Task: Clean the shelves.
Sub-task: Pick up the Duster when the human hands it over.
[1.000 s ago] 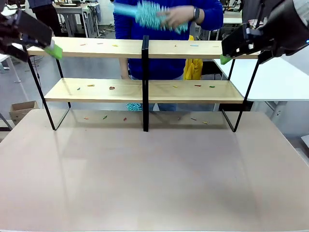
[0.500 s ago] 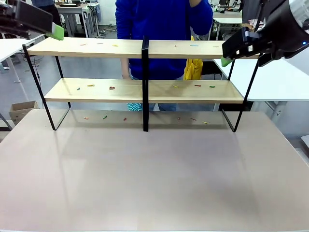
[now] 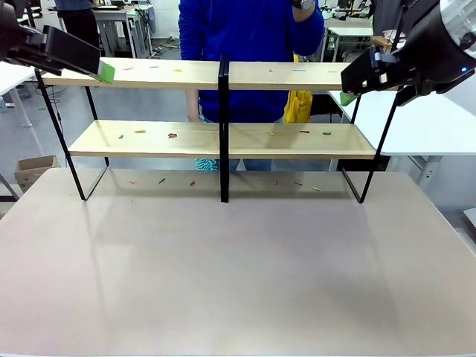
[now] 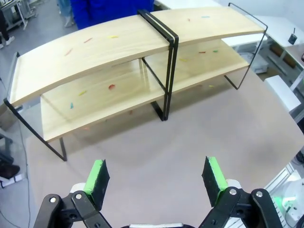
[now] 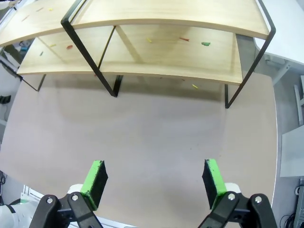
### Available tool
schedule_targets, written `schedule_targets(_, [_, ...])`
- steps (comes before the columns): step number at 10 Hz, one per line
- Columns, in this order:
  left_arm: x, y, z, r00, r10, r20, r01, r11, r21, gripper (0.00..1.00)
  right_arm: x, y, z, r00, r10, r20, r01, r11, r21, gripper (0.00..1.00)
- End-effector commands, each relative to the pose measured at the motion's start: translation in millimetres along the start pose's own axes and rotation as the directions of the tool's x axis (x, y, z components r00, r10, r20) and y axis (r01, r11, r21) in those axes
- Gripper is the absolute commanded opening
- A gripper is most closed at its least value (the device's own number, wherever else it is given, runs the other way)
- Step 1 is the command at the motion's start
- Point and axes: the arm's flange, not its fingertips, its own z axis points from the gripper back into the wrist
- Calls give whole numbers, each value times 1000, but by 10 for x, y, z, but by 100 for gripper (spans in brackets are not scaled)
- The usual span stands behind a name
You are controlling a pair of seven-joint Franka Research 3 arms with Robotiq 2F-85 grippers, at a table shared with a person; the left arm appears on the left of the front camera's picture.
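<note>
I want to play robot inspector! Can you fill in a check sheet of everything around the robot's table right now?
Surface: table, bare in front.
Job's things: shelves, two wooden tiers in a black frame, standing upright at the far part of the table.
Clutter: coloured scraps, tiny, scattered on both boards and on the table beneath.
Pincers: left pincer open and empty, up by the top board's left end; right pincer open and empty, by its right end.
Cables: nothing seen on the table.
Surroundings: person in blue behind the shelves; cardboard box on the floor at the left.
</note>
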Motion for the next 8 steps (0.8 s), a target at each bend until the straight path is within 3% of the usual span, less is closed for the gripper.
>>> schedule_targets(1, [44, 60, 13, 1000, 16, 6, -16, 1000, -1, 100, 32, 11, -3, 1000, -19, 19, 19, 1000, -3, 100])
schedule_targets(5, [0, 0, 0, 1000, 0, 0, 0, 1000, 0, 100, -73, 264, 242, 998, -61, 1, 60, 995, 77, 100])
schedule_targets(8, [0, 0, 0, 1000, 0, 0, 0, 1000, 0, 100, -195, 452, 478, 996, -57, 68, 51, 995, 89, 100])
